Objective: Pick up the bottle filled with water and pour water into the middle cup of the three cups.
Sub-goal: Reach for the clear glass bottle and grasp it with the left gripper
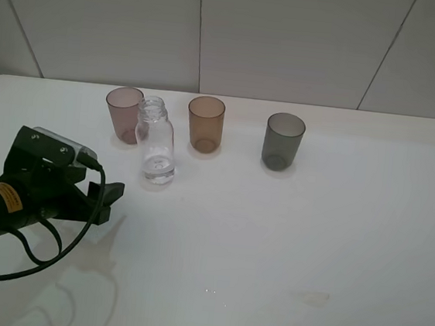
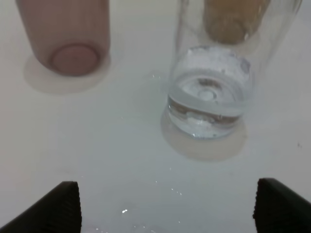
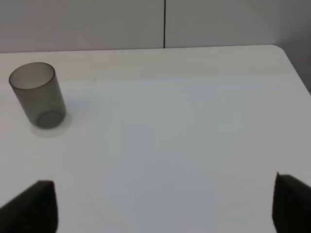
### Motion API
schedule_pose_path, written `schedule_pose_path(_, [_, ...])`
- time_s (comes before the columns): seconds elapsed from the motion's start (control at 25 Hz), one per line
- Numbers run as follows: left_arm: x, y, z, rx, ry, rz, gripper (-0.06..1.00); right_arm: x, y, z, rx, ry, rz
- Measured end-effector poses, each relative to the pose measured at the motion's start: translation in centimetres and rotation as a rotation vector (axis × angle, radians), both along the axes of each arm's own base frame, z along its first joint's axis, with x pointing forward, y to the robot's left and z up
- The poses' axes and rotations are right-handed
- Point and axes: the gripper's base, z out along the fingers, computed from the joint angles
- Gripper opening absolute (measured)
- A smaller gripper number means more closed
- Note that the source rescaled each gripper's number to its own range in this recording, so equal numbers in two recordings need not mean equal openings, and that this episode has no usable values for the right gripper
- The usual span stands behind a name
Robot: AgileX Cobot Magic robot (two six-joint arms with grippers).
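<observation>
1. Grippers: left gripper (image 1: 109, 198) spread wide and empty, aimed at the bottle (image 1: 157, 147) but short of it; right gripper (image 3: 165, 208) also wide, empty.
2. Bottle upright on the table (image 1: 311, 235), some water inside, not yet grasped.
3. Middle cup (image 1: 205, 123) beyond, between pink cup (image 1: 123, 113) and grey cup (image 1: 283, 141); grasping and pouring all remain.

Illumination is bright, diffuse and overhead; the white table (image 1: 334, 237) renders close to overexposure, with low contrast. Shadows are soft: a faint one lies beneath the left gripper (image 1: 110, 202) and its cable (image 1: 52, 258). The left wrist view carries a warm cast, with small specular glints on the table between the fingertips. The bottle (image 2: 209, 102) just ahead of that gripper loses focus toward its upper part, as does the pinkish-mauve cup (image 2: 68, 34). The fingertips of the right gripper (image 3: 165, 204) are blurred; the dark smoky-grey cup (image 3: 39, 94) well ahead is reasonably sharp.
</observation>
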Motion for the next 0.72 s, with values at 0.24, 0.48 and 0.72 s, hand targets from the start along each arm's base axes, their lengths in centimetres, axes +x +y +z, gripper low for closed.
schedule_pose_path(0.24, [1.9, -1.2, 0.1, 0.031, -0.081, -0.068, 0.66, 0.0, 0.0, 0.0, 0.0, 0.0, 0.0])
schedule_pose_path(0.48, [3.8, -2.3, 0.8, 0.038, -0.172, -0.104, 0.66, 0.0, 0.0, 0.0, 0.0, 0.0, 0.0])
schedule_pose_path(0.72, [4.7, -3.8, 0.0, 0.042, -0.188, -0.182, 0.66, 0.0, 0.0, 0.0, 0.0, 0.0, 0.0])
